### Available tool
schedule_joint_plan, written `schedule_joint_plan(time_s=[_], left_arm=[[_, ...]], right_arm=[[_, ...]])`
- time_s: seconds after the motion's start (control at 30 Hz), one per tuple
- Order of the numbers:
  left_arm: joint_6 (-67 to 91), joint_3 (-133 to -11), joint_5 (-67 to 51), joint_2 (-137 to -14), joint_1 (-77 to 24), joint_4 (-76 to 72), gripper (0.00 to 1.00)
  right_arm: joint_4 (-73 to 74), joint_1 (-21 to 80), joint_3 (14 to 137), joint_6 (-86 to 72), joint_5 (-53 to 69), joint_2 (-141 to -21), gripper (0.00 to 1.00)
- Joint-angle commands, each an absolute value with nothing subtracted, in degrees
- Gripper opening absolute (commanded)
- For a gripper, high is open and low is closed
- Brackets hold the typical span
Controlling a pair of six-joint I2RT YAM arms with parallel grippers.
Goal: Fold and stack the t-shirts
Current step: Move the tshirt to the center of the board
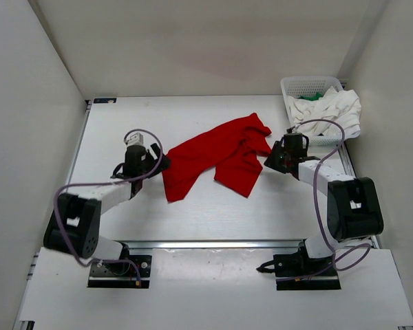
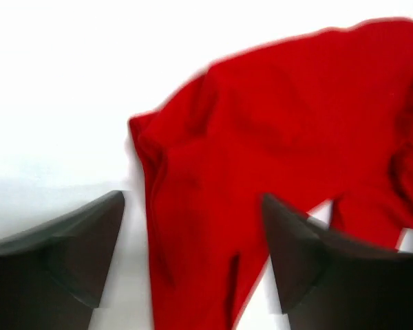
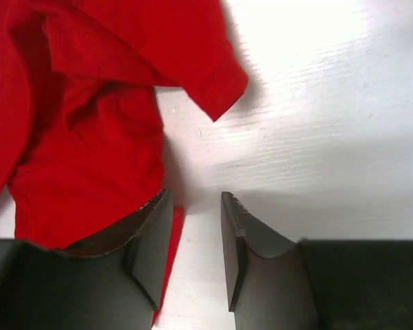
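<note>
While the red t-shirt (image 1: 217, 155) lies crumpled on the tabletop (image 1: 117, 124), the left pincer (image 1: 160, 163) and right pincer (image 1: 270, 160) flank it, both released, grasping nothing.

One t-shirt (image 1: 220, 155) lies mid bench (image 1: 261, 213), left fingers (image 2: 76, 254) at its left end, right fingers (image 3: 148, 240) at its right edge. Basket (image 1: 303, 86) sits far right, more t-shirts (image 1: 334, 110) in it, over the rim.
</note>
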State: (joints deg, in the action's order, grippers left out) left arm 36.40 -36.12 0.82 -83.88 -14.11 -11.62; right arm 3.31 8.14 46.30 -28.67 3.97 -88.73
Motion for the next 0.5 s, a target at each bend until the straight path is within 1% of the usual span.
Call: schedule_joint_plan(time_s=[0.0, 0.13, 0.23, 0.27, 0.3, 0.33, 0.4, 0.43, 0.47], left_arm=[[37.35, -29.91, 1.58, -72.98, -16.08, -9.24, 0.98], [37.62, -19.36, -2.1, -59.8, -17.14, -7.13, 0.99], [37.96, -14.35, -2.02, -52.22, -18.37, -2.47, 0.98], [39.45, -13.28, -3.85, -49.07, -18.63, -2.11, 0.85], [40.59, -11.01, -3.69, -46.43, -19.59, -2.02, 0.49], [42.95, -8.99, -2.82, -44.58, -20.99, -2.02, 0.24], [49.02, -5.98, -1.06, -43.42, -22.49, -4.47, 0.21], [50.17, -4.85, -0.79, -43.94, -23.37, -6.22, 0.22], [52.1, -4.75, -0.09, -45.08, -24.25, -6.59, 0.28]], right_arm=[[4.39, 9.48, 47.12, -27.77, 2.28, -83.6, 0.33], [2.64, 11.86, 43.34, -29.62, 3.25, -77.71, 0.33], [2.72, 14.76, 41.84, -29.71, 3.78, -75.77, 0.33], [2.72, 15.29, 40.44, -29.53, 3.43, -75.33, 0.33], [1.94, 16.08, 39.21, -30.05, 4.12, -74.45, 0.33], [0.98, 16.08, 37.63, -30.23, 5.17, -73.75, 0.33], [0.44, 16.69, 36.13, -30.41, 5.36, -72.87, 0.33], [0.61, 17.13, 35.95, -30.58, 5.8, -72.69, 0.33], [0.53, 18.36, 35.51, -30.5, 5.63, -72.86, 0.33]])
